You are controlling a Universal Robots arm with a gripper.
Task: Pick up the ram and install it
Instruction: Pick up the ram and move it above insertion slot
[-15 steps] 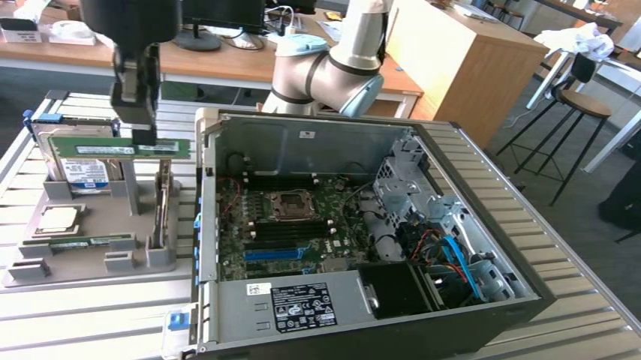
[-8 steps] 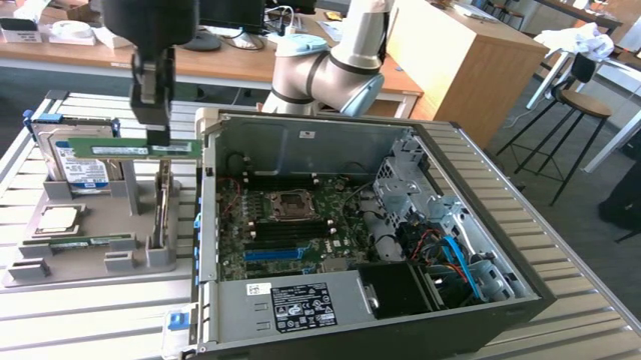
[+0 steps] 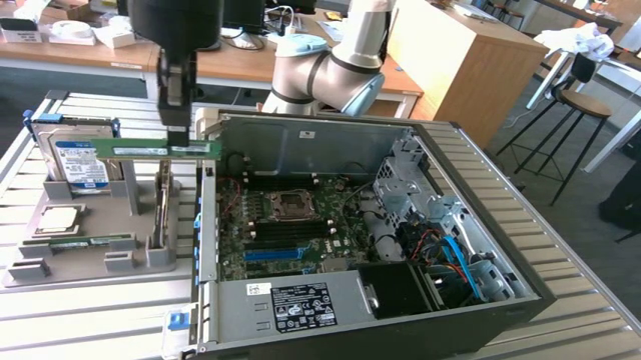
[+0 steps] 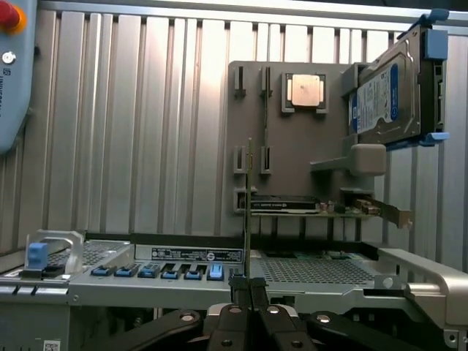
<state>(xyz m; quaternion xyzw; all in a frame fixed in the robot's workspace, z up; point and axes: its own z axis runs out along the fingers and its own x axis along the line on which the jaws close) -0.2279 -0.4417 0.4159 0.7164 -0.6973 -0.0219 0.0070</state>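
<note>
My gripper (image 3: 179,141) is shut on the ram (image 3: 150,148), a long green stick held level and on edge in the air. It hangs above the grey holder tray (image 3: 90,266), close to the left wall of the open computer case (image 3: 210,225). In the wrist view the held ram (image 4: 248,205) appears edge-on, rising from between my fingertips (image 4: 248,287). A second, matching ram (image 3: 85,242) rests in the tray's holders, in the wrist view (image 4: 265,121) beside the processor. The motherboard (image 3: 300,225) with its dark memory slots (image 3: 290,227) lies open inside the case.
The tray also carries a silver hard drive (image 3: 80,161), a square processor chip (image 3: 58,219) and an upright expansion card (image 3: 162,202). The robot arm's base (image 3: 326,71) stands behind the case. A stool (image 3: 576,112) and wooden desks are at the exterior view's right.
</note>
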